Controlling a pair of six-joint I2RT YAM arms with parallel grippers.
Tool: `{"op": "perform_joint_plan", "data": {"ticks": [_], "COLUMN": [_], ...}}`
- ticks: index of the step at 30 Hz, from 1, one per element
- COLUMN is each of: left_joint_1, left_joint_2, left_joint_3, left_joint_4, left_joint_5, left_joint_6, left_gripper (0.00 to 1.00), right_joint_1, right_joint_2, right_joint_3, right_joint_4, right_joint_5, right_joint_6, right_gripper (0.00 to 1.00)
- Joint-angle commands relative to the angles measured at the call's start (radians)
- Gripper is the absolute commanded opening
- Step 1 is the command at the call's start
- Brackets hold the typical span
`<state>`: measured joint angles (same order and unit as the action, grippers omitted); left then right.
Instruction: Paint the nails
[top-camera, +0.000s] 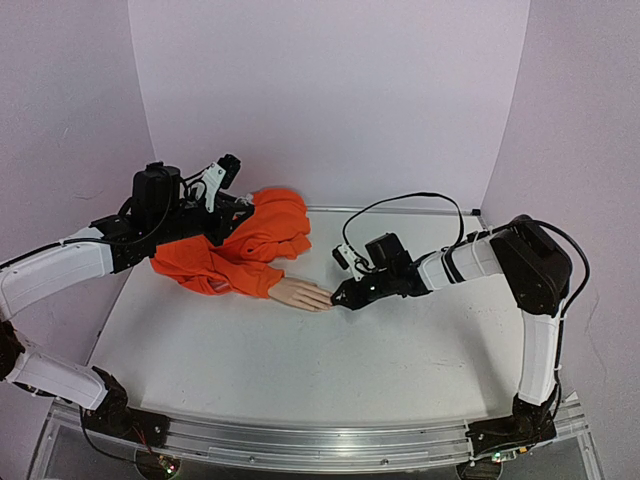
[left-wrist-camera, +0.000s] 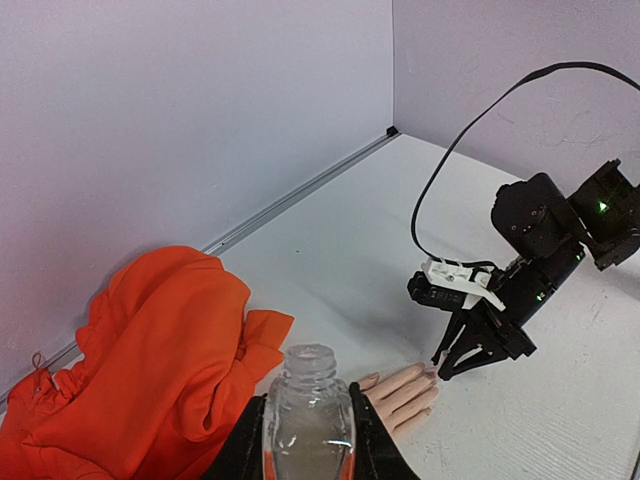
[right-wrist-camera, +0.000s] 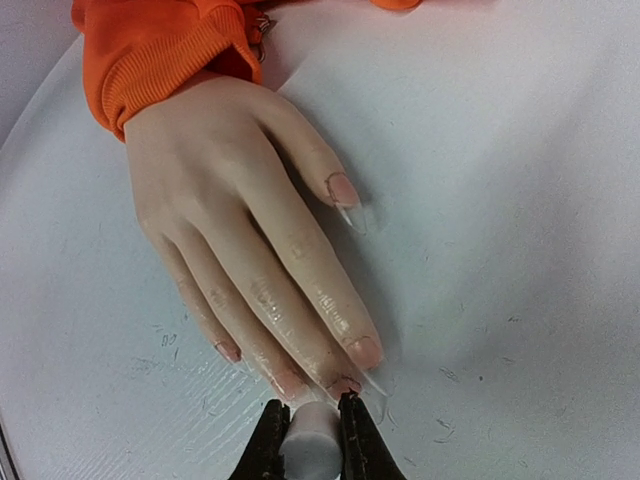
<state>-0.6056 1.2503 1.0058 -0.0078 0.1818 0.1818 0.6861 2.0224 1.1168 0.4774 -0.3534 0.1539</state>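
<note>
The right gripper (right-wrist-camera: 311, 425) is clamped on a small white cap (right-wrist-camera: 310, 447), just beside the nails (right-wrist-camera: 365, 352). These are long and pinkish with clear tips, on a pale mannequin hand (right-wrist-camera: 220, 190) lying flat on the table (right-wrist-camera: 500, 200). Farther off, the left gripper (left-wrist-camera: 310, 445) grips an uncapped clear bottle (left-wrist-camera: 308, 390).

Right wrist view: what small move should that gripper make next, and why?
Probably ease forward slightly and draw across the middle finger's nail. The right gripper, shut on a white cap, sits right at that fingertip, and whatever tip it carries is hidden underneath.
</note>
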Motion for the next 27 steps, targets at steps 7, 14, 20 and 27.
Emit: {"op": "perform_joint_plan", "data": {"ticks": [7,14,20,27], "left_joint_1": [0.002,0.001,0.001,0.001], "left_joint_2": [-0.028,-0.029,-0.03,-0.031], "left_joint_3": [0.013,0.011,0.01,0.01], "left_joint_4": [0.064,0.064,0.065,0.064], "left_joint_5": [0.016,0.018,0.018,0.019], "left_joint_6": [-0.016,-0.017,-0.018,-0.018], "left_gripper": [0.0,0.0,0.0,0.0], "right_joint_1": [0.006,0.007,0.006,0.006], "right_joint_2": [-0.025,-0.033,-0.041,-0.052], "right_joint_3": [-0.014,-0.019,-0.023,-0.027], "right_joint_4": [-0.011,-0.011,-0.011,-0.006], "right_joint_5": [0.004,0.013,0.021,0.019], "right_joint_6": [0.003,0.003,0.001,0.001], "right_gripper": [0.0,0.0,0.0,0.0]}}
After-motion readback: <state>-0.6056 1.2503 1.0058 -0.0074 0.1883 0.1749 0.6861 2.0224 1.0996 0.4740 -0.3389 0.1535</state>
